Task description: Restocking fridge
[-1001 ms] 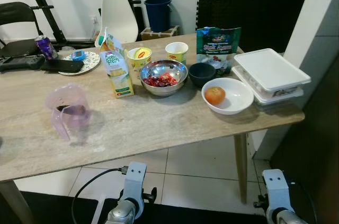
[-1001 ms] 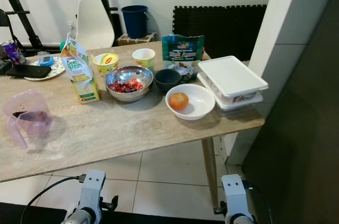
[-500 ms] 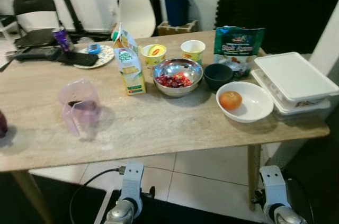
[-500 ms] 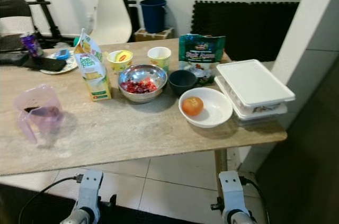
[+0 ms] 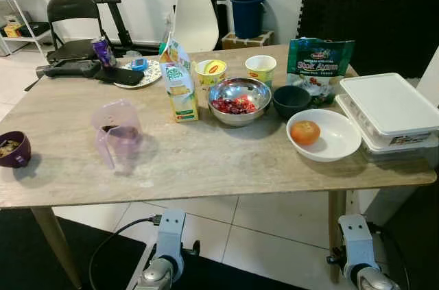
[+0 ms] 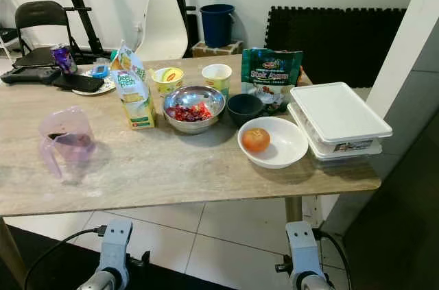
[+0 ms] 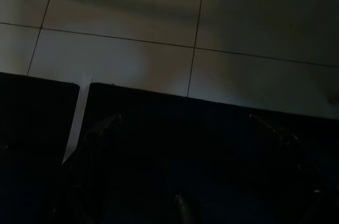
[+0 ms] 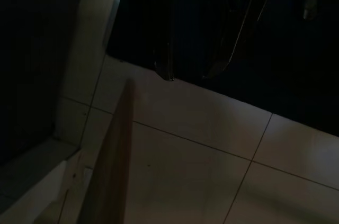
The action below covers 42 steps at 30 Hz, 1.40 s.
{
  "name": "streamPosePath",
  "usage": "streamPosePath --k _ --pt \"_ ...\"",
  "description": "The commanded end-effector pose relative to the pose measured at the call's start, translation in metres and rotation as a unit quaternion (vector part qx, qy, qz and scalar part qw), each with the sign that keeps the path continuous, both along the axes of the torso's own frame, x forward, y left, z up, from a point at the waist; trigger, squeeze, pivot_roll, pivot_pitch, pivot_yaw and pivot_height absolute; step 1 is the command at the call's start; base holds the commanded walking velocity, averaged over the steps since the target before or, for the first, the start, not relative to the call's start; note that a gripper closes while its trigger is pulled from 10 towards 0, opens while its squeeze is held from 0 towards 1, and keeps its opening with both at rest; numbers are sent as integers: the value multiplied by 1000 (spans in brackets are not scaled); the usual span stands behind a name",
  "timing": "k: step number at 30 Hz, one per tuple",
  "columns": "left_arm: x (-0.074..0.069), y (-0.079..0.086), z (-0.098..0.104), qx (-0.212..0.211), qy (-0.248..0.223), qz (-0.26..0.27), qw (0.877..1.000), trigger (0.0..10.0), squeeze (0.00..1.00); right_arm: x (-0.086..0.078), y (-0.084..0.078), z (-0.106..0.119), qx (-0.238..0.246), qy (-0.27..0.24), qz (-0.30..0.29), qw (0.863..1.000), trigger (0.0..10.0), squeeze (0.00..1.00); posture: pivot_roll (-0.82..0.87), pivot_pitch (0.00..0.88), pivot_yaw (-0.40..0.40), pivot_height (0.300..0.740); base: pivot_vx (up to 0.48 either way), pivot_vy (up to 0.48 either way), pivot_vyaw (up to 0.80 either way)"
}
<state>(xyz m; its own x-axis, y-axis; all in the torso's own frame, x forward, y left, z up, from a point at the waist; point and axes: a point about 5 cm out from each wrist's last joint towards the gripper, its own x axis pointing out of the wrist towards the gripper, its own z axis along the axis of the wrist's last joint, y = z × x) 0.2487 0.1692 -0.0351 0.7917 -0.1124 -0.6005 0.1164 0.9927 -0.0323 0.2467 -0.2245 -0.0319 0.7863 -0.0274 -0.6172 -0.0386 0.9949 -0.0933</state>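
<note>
Arms: both hang idle below table edge, nothing picked yet.
L gripper: fingers look spread wide, empty; dark.
R gripper: slightly apart, empty.
Stock: juice carton, berry bowl, snack bag, lidded boxes at table's right end, prob. staged for fridge.
Orange: in white bowl, nr front edge, easiest reach.

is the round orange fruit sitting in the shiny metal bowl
No, the round orange fruit lies in the white ceramic bowl; the shiny metal bowl holds red pieces.
</note>
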Motion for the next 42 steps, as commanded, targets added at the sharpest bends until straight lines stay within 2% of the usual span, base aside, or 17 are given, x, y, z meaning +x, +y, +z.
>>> streamPosePath --k 1,11,14,35,42 --pt "-3 2 -2 2 5 -6 1000 10000 0 -4 1 -3 8 5 -5 1000 10000 0 -81 89 66 740 0 0 0" --pt "-3 2 -1 5 5 -8 1000 10000 0 -3 0 -2 8 3 -6 1000 10000 0 -82 88 67 740 0 -480 0" --pt "-2 3 -1 3 4 1 1000 10000 0 -4 0 -3 8 4 -7 1000 10000 0 -82 88 67 740 0 0 0" --pt "-1 0 0 5 3 -25 1000 10000 0 -5 -1 -3 9 4 -9 1000 10000 0 -88 79 74 740 0 0 0" --pt "0 -1 0 4 1 -26 1000 10000 0 -3 -1 -2 9 0 -7 1000 10000 0 -89 67 73 740 0 -369 0"
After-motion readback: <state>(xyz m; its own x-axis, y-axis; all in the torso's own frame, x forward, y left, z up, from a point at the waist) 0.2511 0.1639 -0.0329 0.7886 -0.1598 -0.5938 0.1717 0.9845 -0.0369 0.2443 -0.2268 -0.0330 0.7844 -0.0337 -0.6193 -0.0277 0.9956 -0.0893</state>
